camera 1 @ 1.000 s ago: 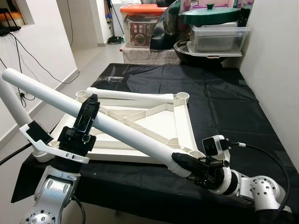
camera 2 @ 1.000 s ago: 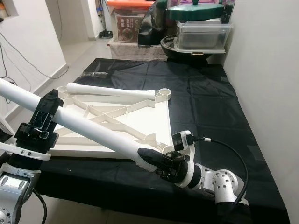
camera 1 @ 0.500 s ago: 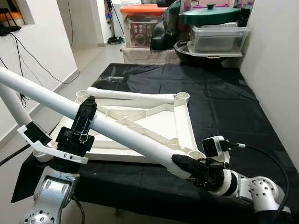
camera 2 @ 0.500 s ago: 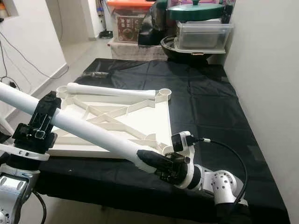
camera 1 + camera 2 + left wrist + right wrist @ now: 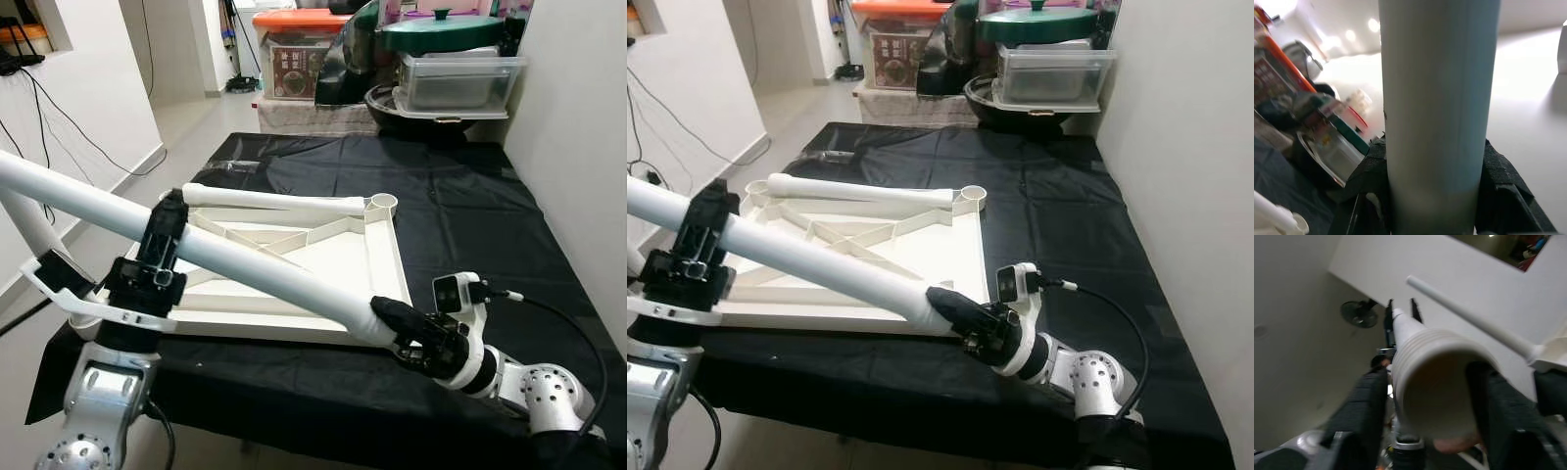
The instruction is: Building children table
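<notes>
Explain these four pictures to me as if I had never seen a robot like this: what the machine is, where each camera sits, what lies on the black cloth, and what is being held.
This is a humanoid robot with two silver arms, each ending in a pincer of two black fingers. The two wide pictures come from cameras in its head, looking down at a table covered with black cloth. On the cloth lies a white plastic tabletop, upside down, showing its ribs and round corner sockets. A white tube leg lies along its far edge.

Both arms hold one long white plastic tube leg slanting above the tabletop. The left pincer clamps its middle; the right pincer grips its lower, ridged end near the tabletop's near right corner.

The two close pictures come from wrist cameras, each looking along its own fingers at that tube.
</notes>
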You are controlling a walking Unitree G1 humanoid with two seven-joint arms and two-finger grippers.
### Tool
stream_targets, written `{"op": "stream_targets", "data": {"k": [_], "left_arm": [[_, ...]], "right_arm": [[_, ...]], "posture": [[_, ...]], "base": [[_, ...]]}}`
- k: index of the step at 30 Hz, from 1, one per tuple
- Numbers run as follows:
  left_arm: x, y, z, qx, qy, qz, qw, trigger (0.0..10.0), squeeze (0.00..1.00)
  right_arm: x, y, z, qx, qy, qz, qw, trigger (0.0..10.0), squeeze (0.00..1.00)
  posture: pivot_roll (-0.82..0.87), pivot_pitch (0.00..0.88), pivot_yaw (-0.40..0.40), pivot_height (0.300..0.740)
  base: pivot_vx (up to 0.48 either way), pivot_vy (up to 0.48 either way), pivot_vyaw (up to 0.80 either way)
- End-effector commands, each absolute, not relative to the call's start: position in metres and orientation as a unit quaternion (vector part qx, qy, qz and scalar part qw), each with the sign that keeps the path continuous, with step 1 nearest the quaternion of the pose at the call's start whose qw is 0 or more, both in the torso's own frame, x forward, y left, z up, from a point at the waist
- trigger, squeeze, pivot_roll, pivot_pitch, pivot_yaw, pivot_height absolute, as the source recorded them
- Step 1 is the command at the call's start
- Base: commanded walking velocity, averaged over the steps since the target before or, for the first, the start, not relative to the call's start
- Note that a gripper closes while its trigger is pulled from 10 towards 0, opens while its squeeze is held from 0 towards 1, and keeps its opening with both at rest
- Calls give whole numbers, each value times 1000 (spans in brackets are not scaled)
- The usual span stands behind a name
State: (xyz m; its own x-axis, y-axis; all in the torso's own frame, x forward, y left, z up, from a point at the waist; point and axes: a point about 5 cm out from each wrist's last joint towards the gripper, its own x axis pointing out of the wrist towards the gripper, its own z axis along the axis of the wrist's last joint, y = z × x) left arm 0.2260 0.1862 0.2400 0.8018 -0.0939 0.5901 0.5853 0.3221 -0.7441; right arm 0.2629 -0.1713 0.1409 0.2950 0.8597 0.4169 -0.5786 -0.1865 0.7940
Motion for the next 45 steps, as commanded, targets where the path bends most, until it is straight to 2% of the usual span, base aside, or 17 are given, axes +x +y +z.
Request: {"op": "stream_targets", "data": {"k": [1, 2, 3, 7, 8, 9, 12, 14, 16, 22, 25, 28, 29, 31, 32, 38, 45], "left_arm": [[225, 187, 248, -554, -241, -231, 762, 0, 0], [226, 190, 251, -553, -245, -229, 763, 0, 0], [228, 194, 255, -543, -249, -230, 768, 0, 0], [230, 200, 262, -522, -253, -230, 781, 0, 0], [231, 202, 266, -509, -256, -234, 788, 157, 0], [232, 204, 270, -490, -253, -235, 801, 10000, 0], [233, 205, 273, -477, -250, -235, 809, 10000, 0], [236, 204, 278, -450, -247, -238, 825, 10000, 0], [238, 201, 280, -434, -244, -239, 834, 10000, 0], [244, 195, 280, -414, -228, -239, 848, 10000, 0], [244, 195, 280, -414, -228, -239, 848, 10000, 0], [249, 190, 281, -391, -213, -242, 862, 10000, 0], [249, 190, 281, -391, -213, -242, 862, 10000, 0], [251, 187, 280, -367, -205, -241, 875, 10000, 0], [256, 185, 278, -313, -199, -215, 903, 10000, 0], [264, 174, 275, -204, -196, -178, 943, 10000, 0], [267, 171, 272, -163, -197, -164, 953, 10000, 0]], "right_arm": [[263, -174, 130, 510, 162, 550, 642, 10000, 941], [262, -176, 127, 508, 166, 546, 645, 10000, 941], [261, -179, 124, 505, 173, 539, 651, 10000, 0], [260, -183, 120, 501, 175, 532, 660, 10000, 0], [262, -187, 118, 495, 173, 519, 675, 10000, 0], [270, -191, 113, 478, 174, 485, 711, 10000, 0], [276, -194, 109, 466, 175, 459, 736, 10000, 0], [299, -207, 110, 439, 141, 372, 806, 10000, 0], [315, -216, 118, 421, 103, 312, 846, 10000, 0], [339, -220, 140, 360, 45, 231, 903, 10000, 0], [339, -220, 140, 360, 45, 231, 903, 10000, 0], [351, -204, 153, 259, 28, 203, 944, 10000, 0], [351, -204, 153, 259, 28, 203, 944, 10000, 0], [352, -191, 159, 211, 16, 211, 954, 10000, 0], [352, -179, 164, 170, 3, 219, 961, 10000, 0], [349, -151, 173, 111, -27, 238, 965, 10000, 0], [348, -142, 175, 113, -38, 252, 960, 10000, 0]], "posture": [[-2, 0, 13, 740], [-2, 0, 13, 740], [-2, 0, 8, 740], [-2, 0, 8, 740], [-2, 0, 8, 740], [3, 0, 5, 740], [3, 0, 5, 740], [-2, 0, 9, 740], [-2, 0, 9, 740], [-9, 0, 10, 740], [-9, 0, 10, 740], [-5, 0, 14, 740], [-5, 0, 14, 740], [-5, 0, 14, 740], [-5, 0, 14, 740], [-5, 0, 14, 740], [-11, 0, 14, 740]], "base": [[0, 0, 0], [0, 0, 0], [0, 0, 0], [0, 0, 0], [0, 0, 0], [0, 0, 0], [0, 0, 0], [0, 0, 0], [0, 0, 0], [0, 0, 0], [0, 0, 0], [0, 0, -521], [0, 0, -788], [0, 0, -781], [0, 0, -775], [0, 0, -770], [0, 0, -764]]}}
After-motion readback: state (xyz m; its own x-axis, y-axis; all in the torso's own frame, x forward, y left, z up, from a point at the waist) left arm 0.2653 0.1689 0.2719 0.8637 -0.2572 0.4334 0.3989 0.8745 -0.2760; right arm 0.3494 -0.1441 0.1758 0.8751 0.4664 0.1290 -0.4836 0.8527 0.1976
